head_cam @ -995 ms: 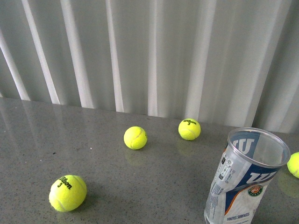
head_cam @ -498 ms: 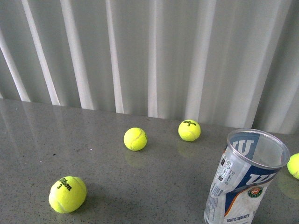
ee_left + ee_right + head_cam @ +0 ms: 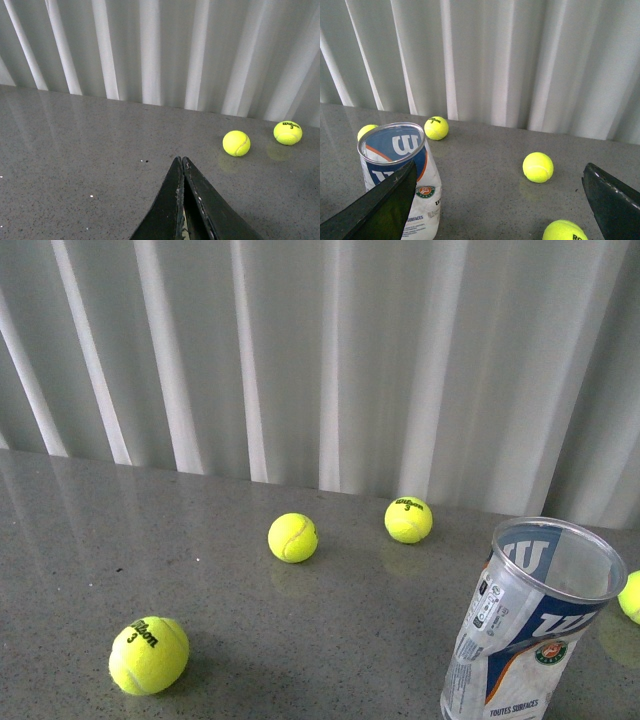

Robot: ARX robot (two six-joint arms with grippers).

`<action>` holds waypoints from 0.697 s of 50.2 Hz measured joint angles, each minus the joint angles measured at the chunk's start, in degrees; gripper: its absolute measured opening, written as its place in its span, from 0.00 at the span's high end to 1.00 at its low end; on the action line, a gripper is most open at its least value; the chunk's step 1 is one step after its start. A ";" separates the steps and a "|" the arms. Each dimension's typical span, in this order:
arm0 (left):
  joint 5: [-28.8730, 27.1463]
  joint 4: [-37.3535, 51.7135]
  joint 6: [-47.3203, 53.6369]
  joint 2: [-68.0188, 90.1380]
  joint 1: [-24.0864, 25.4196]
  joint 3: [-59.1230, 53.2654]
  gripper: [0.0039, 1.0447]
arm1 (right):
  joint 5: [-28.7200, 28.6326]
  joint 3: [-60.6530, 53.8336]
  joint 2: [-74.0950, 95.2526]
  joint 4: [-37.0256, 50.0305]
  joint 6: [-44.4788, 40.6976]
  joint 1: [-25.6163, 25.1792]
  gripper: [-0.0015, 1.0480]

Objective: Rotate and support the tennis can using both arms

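Showing only in wrist views: right fingers (image 3: 495, 200) spread, left fingers (image 3: 181, 170) closed.

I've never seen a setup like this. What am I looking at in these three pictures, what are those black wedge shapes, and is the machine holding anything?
This is a robot with two arms, and each picture comes from a different camera on it. The front view looks out from its body: a grey table before a white curtain, an upright, open, empty tennis can, and yellow tennis balls lying loose around it. No arm shows there. The other two cameras sit on the wrists. The black wedges are the grippers' flat fingers. The left gripper is pressed shut on nothing, above bare table. The right gripper is spread wide open, one finger showing in front of the can; whether it touches the can I cannot tell. Nothing is held.
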 joint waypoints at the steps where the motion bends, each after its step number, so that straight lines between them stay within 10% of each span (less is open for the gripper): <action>1: 0.00 -0.24 0.00 -0.70 0.00 -0.42 0.97 | 0.02 0.00 0.00 0.00 0.00 0.00 0.07; 35: 0.02 -8.46 0.00 -16.09 0.00 -5.73 0.97 | 0.02 0.00 0.00 0.00 0.00 0.00 0.07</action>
